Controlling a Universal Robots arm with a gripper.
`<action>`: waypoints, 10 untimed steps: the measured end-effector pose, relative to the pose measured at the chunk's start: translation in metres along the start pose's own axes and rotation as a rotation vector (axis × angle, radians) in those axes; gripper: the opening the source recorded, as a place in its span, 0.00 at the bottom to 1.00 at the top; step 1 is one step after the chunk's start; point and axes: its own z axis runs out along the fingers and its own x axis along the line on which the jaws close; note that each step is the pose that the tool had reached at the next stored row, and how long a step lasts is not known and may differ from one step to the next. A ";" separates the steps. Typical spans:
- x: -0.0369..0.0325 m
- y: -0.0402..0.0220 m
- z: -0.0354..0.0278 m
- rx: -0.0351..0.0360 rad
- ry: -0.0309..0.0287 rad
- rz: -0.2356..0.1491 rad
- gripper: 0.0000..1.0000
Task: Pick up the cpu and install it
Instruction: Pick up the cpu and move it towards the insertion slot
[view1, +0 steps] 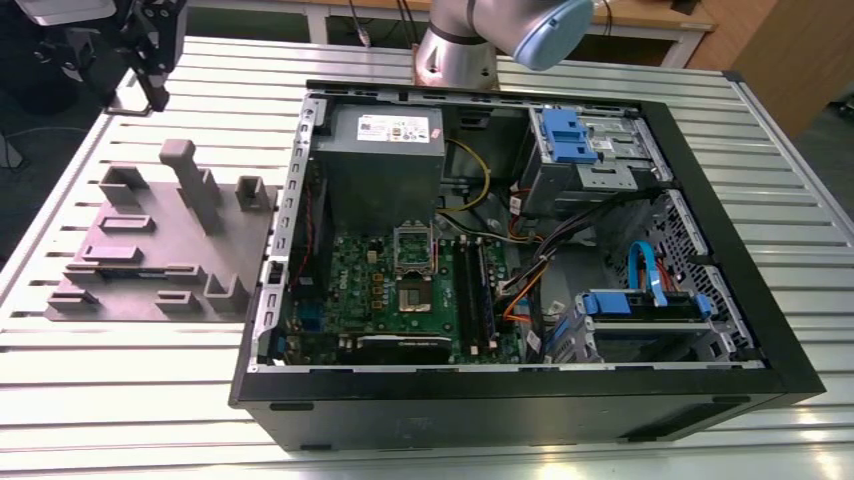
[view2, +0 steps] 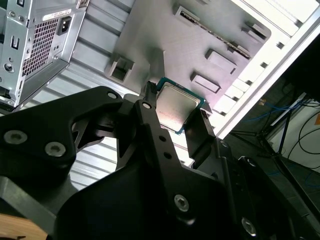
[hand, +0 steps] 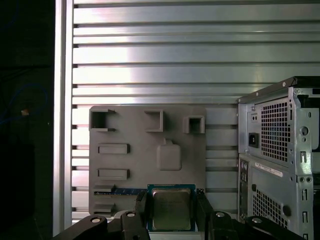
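The black gripper (view2: 177, 106) linkage, with its bright pivot screws, is seen closest in both wrist views. Its two fingers (view2: 152, 125) are clamped on opposite edges of the cpu (hand: 171, 207). The cpu is held off the surface, with its dull silver metal lid facing the cameras and a thin green edge visible around the lid. In the exterior view the gripper is positioned over the far part of the table (view1: 134, 380), toward the exterior view's left and well apart from the open computer case (view1: 747, 330). The arm (view1: 461, 45) rises from its base behind the case.

The table is built from ribbed aluminium slats. A grey moulded fixture plate (view1: 160, 250), with raised posts and rectangular pockets, lies on the slats just beside the case. The case is black and lies on its side with the panel off. Inside it are exposed a green motherboard (view1: 354, 285) with its processor socket (view1: 415, 255), a grey power supply (view1: 380, 150) and blue drive brackets (view1: 567, 130). Wooden furniture (view1: 787, 50) stands beyond the table.
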 end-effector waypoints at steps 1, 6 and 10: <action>-0.0002 0.0000 0.0000 0.0000 0.0000 0.000 0.47; -0.0016 0.0000 -0.0001 0.0001 0.0001 0.000 0.47; -0.0026 0.0001 -0.0001 0.0000 0.0000 0.000 0.47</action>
